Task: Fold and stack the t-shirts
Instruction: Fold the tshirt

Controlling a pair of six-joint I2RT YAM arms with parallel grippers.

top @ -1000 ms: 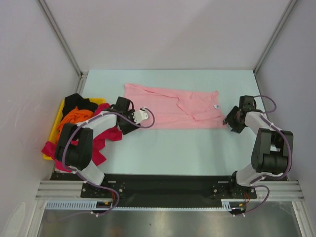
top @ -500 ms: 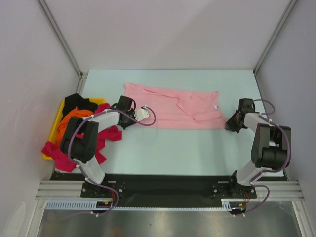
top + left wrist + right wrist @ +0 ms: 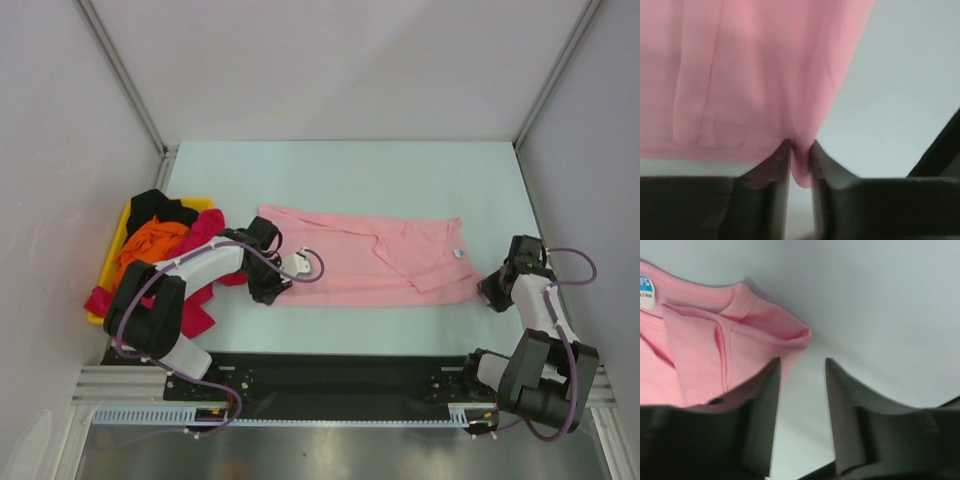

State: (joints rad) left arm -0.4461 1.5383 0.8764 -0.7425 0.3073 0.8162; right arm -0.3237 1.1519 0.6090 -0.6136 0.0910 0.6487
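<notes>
Across the middle of the pale table (image 3: 400,170) the light pink cloth t-shirt (image 3: 370,255) lies flat. The left gripper (image 3: 800,160), its arm bent low, is opening at the shirt's near-left hem. The right gripper (image 3: 801,385), low at the near-right corner, has its fingers parted, with cloth beside one finger. A heap of black, orange and magenta-red t-shirts (image 3: 160,240) fills the yellow tray (image 3: 110,258) at the left.

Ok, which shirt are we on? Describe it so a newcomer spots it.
Look at the pale blue table. Across its middle lies the light pink t-shirt, spread as a long strip from left to right. It is the only shirt laid out; the other shirts, orange, black and magenta, are crumpled on the yellow tray at the left edge.
</notes>
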